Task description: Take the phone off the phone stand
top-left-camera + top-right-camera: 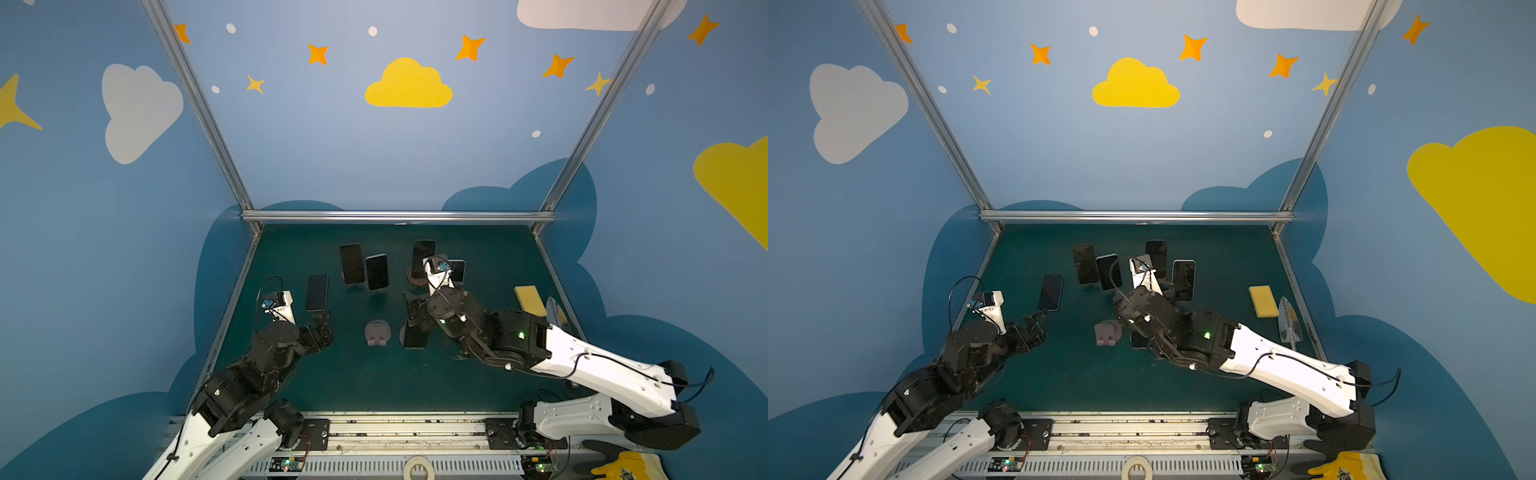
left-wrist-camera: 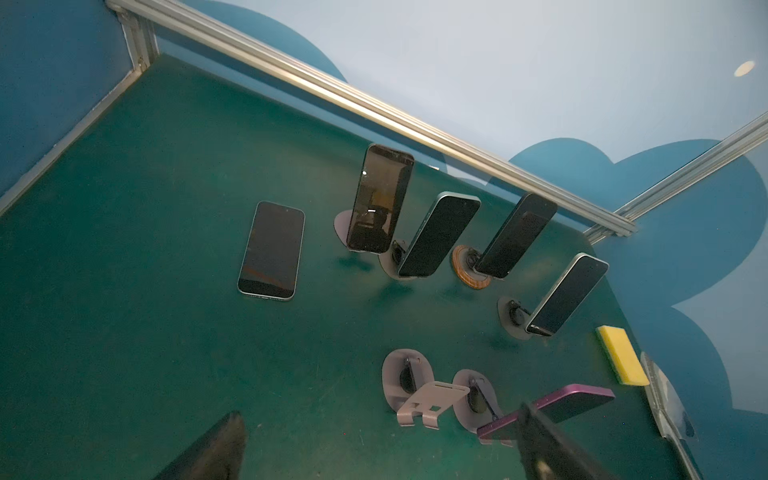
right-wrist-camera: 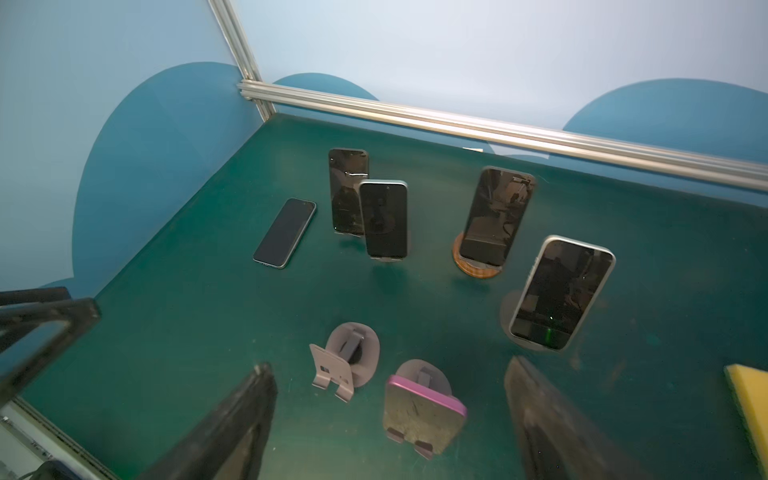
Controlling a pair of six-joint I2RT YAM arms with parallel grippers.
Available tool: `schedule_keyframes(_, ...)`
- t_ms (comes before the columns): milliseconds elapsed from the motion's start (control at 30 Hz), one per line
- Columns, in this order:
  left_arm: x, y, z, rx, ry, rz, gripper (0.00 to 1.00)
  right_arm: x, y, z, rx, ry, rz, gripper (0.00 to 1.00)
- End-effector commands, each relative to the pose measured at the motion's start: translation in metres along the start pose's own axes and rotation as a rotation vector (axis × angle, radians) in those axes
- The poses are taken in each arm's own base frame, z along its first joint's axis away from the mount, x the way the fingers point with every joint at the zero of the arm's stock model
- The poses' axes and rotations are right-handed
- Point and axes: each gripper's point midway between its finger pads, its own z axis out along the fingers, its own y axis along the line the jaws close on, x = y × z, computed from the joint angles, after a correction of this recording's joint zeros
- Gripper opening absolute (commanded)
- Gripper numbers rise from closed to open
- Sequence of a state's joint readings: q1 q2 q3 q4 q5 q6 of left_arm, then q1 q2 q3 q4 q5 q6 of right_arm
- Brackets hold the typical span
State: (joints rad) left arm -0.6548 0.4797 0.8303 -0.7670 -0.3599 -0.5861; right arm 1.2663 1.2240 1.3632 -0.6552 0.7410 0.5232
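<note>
Phone (image 1: pixel 415 338) and its phone stand sit near the middle of the table (image 1: pixel 374 386). In the top right view the phone is only a dark sliver, because the right gripper (image 1: pixel 413 316) hangs just over it. The right arm reaches in low from the near right with its wrist bent down. The left arm is folded at the near left, and the left gripper (image 1: pixel 324 322) points toward a flat phone (image 1: pixel 316 292). Neither claw's spread is readable from above.

The left wrist view shows the phone's purple edge. It leans on the phone stand (image 2: pixel 473 399), right of 1 empty stand (image 2: pixel 432 399). The left gripper's fingers (image 2: pixel 224 449) are spread with nothing between them, and 1 finger hides the phone's lower corner.

In the right wrist view the right gripper's fingers (image 3: pixel 232 428) are blurred and cut off. They stand spread wide on either side of the phone, clear of it.
</note>
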Motion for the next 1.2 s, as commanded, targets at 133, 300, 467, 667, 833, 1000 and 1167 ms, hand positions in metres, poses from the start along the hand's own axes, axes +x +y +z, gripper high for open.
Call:
schedule_keyframes(133,0.002,0.002,-0.003,0.065,-0.064,-0.037,1.00,0.023,-0.040,-0.006,0.035,0.007,0.115,0.87)
schedule_keyframes(300,0.010,-0.029,-0.003,0.196,0.026,-0.030,1.00,0.015,-0.071,-0.018,0.071,-0.011,0.152,0.87)
schedule_keyframes(467,0.004,-0.012,-0.011,0.147,-0.031,-0.025,1.00,0.017,-0.085,-0.022,0.073,0.003,0.151,0.87)
schedule_keyframes(667,0.012,0.001,-0.007,0.081,-0.007,0.008,1.00,0.009,-0.089,-0.008,0.092,0.015,0.129,0.87)
schedule_keyframes(833,0.020,0.005,0.002,0.040,0.029,0.022,1.00,-0.004,-0.087,0.014,0.095,-0.007,0.133,0.87)
schedule_keyframes(1000,0.027,0.012,0.006,-0.006,0.063,0.047,1.00,-0.030,-0.085,0.039,0.088,-0.072,0.165,0.87)
schedule_keyframes(1167,0.022,0.024,0.007,-0.057,0.009,0.042,1.00,-0.048,-0.077,0.052,0.032,-0.074,0.206,0.87)
